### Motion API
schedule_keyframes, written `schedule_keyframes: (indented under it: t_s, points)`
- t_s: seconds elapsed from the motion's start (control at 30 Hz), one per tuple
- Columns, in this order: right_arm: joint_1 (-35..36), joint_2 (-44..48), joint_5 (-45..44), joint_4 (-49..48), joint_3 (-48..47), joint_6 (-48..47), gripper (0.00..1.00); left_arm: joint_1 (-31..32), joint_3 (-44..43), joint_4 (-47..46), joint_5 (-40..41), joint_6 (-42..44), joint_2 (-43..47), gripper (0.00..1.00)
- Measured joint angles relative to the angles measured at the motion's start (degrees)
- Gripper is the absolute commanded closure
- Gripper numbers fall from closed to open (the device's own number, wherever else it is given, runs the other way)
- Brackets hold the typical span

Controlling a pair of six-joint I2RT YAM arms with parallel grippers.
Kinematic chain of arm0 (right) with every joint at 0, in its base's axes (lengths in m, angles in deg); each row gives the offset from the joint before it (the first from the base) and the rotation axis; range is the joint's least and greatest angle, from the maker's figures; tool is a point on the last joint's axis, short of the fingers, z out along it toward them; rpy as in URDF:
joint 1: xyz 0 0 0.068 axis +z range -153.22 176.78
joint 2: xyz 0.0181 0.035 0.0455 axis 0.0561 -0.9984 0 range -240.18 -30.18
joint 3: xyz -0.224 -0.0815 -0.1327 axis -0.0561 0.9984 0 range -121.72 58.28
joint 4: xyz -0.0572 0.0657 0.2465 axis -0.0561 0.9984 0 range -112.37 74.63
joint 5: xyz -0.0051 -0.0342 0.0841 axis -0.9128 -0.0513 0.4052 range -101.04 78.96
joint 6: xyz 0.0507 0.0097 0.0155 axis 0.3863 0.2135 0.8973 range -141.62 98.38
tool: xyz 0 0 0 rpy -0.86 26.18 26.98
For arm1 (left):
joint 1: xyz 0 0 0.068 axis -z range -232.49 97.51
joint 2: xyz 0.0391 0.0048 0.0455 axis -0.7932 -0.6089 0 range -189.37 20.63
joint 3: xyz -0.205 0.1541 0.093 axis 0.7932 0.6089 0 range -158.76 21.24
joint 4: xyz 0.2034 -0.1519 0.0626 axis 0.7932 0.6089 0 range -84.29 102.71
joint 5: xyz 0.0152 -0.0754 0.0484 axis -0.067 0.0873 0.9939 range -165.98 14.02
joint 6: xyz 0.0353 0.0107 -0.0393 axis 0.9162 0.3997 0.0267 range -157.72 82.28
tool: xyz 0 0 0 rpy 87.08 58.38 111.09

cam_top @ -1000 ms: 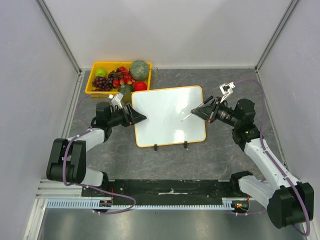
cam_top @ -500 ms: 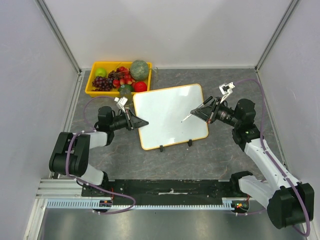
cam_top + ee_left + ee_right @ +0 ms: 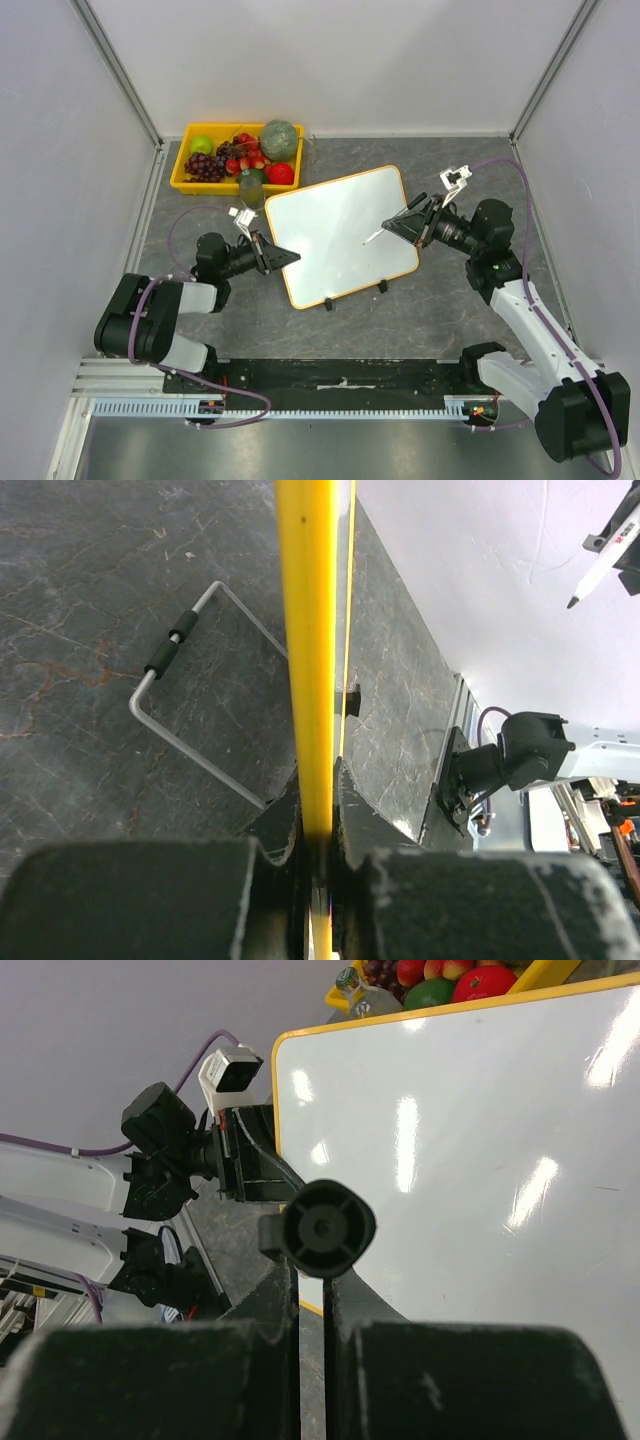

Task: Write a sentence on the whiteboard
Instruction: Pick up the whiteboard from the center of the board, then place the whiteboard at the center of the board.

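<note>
Two tight grips — left gripper (image 3: 318, 792) on whiteboard (image 3: 340, 232) edge, right gripper (image 3: 397, 222) on marker (image 3: 375, 234).

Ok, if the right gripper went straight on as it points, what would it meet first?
The right gripper points its marker at the whiteboard, so the tip would likely touch the white face first; its height above the board is unclear.

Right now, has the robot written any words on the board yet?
Not yet. Done: the left gripper is clamped on the yellow edge of the whiteboard, and the right gripper holds the marker. In hand: the tip points at the board's middle. Left: all the words, since the board shows no writing.
</note>
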Motion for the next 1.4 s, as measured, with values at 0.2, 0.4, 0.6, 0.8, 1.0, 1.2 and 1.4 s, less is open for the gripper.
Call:
schedule_keyframes:
  t_s: [0.2, 0.4, 0.6, 0.8, 1.0, 1.2, 1.4]
  points:
    - [0.0, 0.5, 0.2, 0.2, 0.0, 0.0, 1.0, 3.9, 4.7, -9.3, 5.0, -1.6, -0.5, 0.98]
    - [0.0, 1.2, 0.8, 0.4, 0.0, 0.0, 1.0, 10.8, 6.3, -12.8, 8.5, -1.8, -4.0, 0.98]
    - [0.0, 1.5, 1.1, 0.8, 0.0, 0.0, 1.0, 11.5, 8.9, -17.7, 9.0, -4.0, -5.7, 0.98]
    - [0.0, 1.6, 1.2, 1.0, -0.1, 0.0, 1.0, 11.8, 12.4, -18.2, 9.5, -4.7, -2.0, 0.98]
    - [0.0, 1.6, 1.3, 1.0, -0.1, 0.0, 1.0, 15.5, 13.2, -12.5, 11.0, -3.9, 4.5, 0.98]
    - [0.0, 1.6, 1.8, 1.0, -0.2, 0.2, 1.0, 19.2, 13.5, -7.9, 10.8, -3.8, 8.0, 0.98]
    - [0.0, 1.6, 2.3, 0.9, -0.3, 0.2, 1.0, 21.0, 13.5, -7.1, 11.4, -3.8, 8.9, 0.98]
